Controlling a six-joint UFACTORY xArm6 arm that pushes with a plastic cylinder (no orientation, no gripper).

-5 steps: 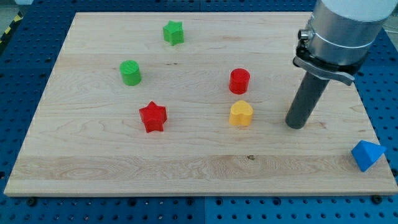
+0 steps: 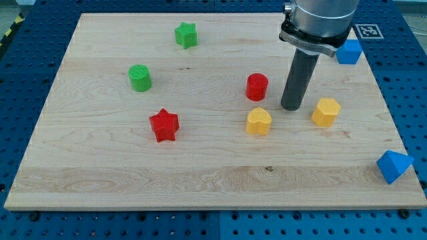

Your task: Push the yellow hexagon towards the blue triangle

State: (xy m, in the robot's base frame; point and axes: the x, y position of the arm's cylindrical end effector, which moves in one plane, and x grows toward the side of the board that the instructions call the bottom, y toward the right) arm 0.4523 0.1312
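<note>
The yellow hexagon (image 2: 325, 111) lies on the wooden board at the view's right of centre. The blue triangle (image 2: 393, 166) sits at the board's lower right corner, partly off the edge. My tip (image 2: 291, 107) rests on the board just left of the yellow hexagon, a small gap apart, and right of the red cylinder (image 2: 257, 87). A yellow heart-shaped block (image 2: 258, 122) lies below and left of my tip.
A blue cube (image 2: 348, 51) sits at the board's upper right edge behind the arm. A red star (image 2: 164, 125), a green cylinder (image 2: 140, 78) and a green star (image 2: 186, 35) lie on the left half. The board's (image 2: 100, 180) right edge is near the triangle.
My tip has moved left and up, from right of the yellow heart to beside the red cylinder. The yellow hexagon and blue cube, hidden before behind the arm, now show.
</note>
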